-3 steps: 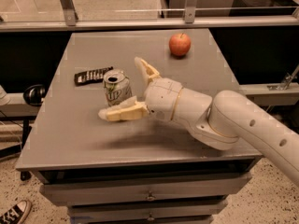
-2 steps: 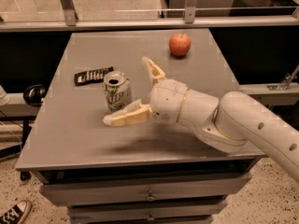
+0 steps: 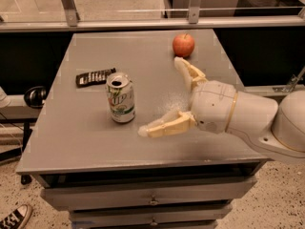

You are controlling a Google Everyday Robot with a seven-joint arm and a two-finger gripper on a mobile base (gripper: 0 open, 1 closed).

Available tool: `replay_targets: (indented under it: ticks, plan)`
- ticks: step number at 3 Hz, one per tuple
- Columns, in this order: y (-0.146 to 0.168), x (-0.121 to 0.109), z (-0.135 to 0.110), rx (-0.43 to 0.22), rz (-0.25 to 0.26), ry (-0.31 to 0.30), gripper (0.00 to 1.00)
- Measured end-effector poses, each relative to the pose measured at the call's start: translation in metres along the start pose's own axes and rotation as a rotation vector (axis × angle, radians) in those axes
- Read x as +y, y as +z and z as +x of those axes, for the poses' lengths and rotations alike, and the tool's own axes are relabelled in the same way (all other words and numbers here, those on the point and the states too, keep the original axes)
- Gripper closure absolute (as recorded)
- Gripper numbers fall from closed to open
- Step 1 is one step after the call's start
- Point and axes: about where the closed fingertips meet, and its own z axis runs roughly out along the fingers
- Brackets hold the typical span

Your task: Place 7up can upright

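The tool (image 3: pixel 160 95) now sits further right on the worktop (image 3: pixel 66 132) than a second ago, pulled clear of the 7up can (image 3: pixel 120 99). Earlier its two fingers bracket the can, the near finger (image 3: pixel 167 125) crossing in front of the can's base; now that finger lies to the can's right with a small gap between its tip and the can. The can's whole side is now uncovered, and it stands upright on its own. The far finger (image 3: pixel 189 73) now ends just near of the apple (image 3: pixel 183 45). The jaws stay fully open.
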Motion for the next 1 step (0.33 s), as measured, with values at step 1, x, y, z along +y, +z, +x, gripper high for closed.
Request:
replay_targets:
  ticks: [1]
  plan:
    - [0.0009, -0.0003, 0.0000, 0.000, 0.001, 0.000, 0.00]
